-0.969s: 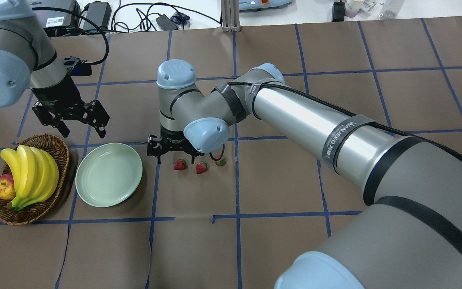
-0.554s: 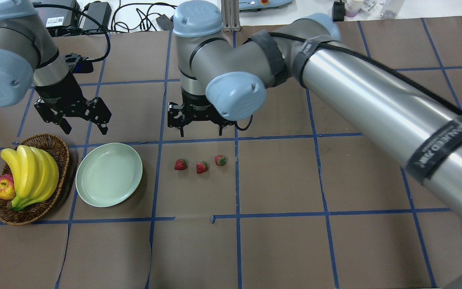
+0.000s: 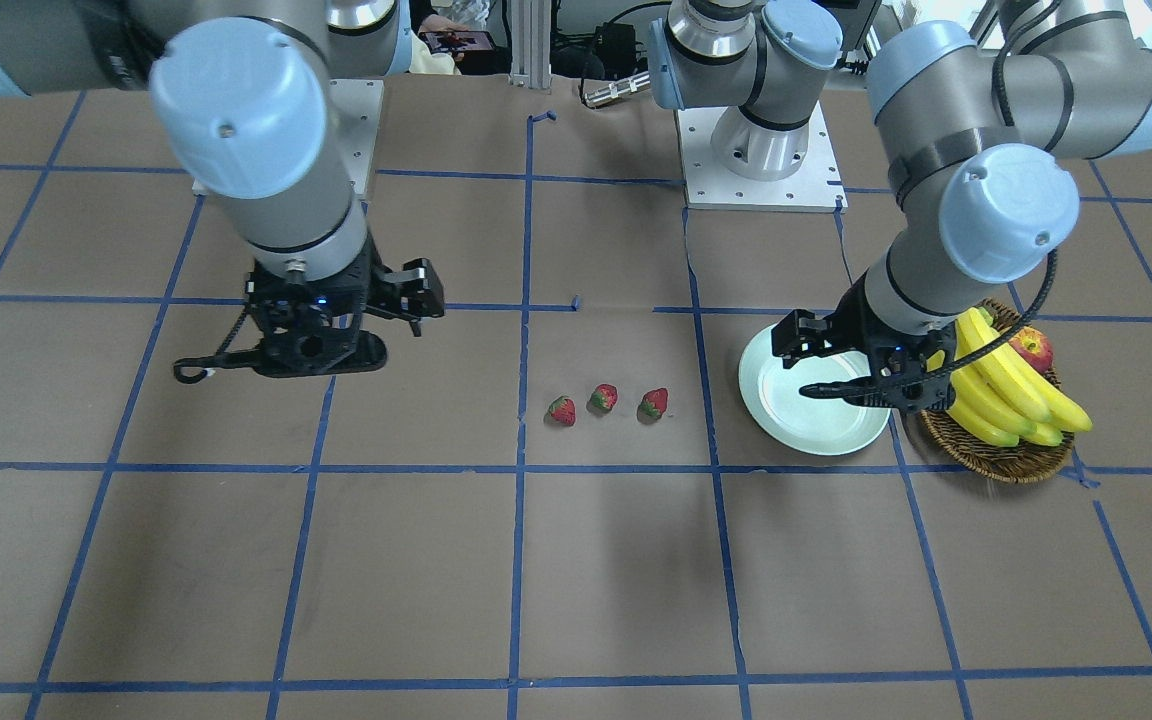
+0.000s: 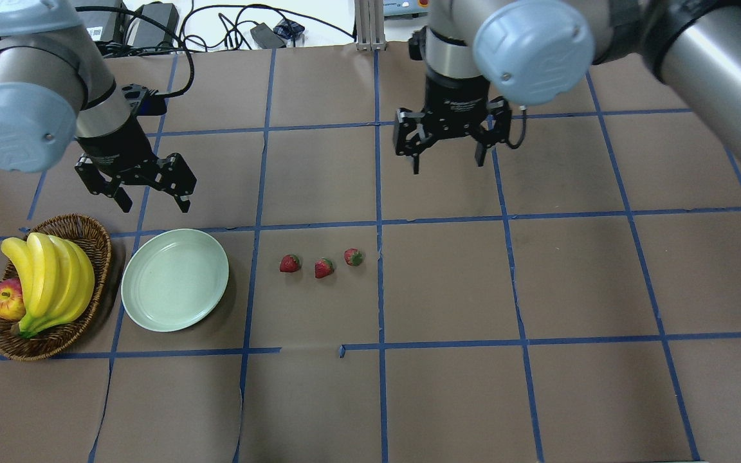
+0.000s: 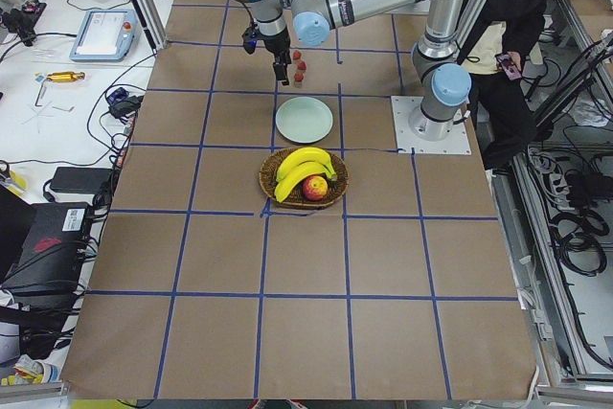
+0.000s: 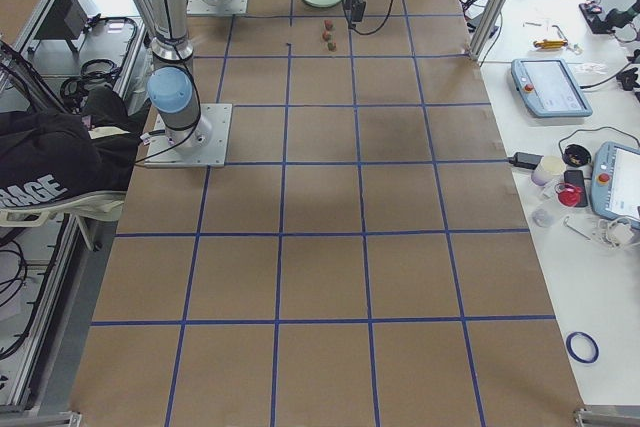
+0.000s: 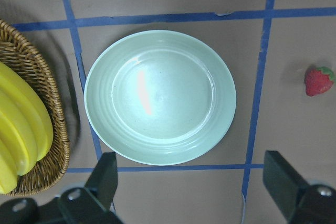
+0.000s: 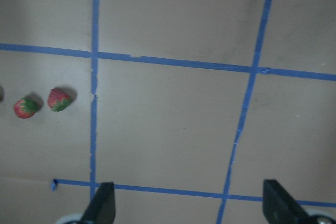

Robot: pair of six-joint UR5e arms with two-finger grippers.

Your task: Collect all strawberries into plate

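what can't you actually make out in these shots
- strawberries: the right wrist view shows two; the third is cut off at its left edge.
- apple: in the overhead view, partly hidden behind the bananas.
- plate: in the front-facing view, partly covered by the left gripper.
- strawberry caps: too small to see in the exterior right view.

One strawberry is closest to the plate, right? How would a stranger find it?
Find the wicker basket of bananas; beside it sits a pale green plate. Beyond the plate, three strawberries lie in a short row on the brown paper. The nearest strawberry is the end one facing the plate, with neighbours on its far side only.
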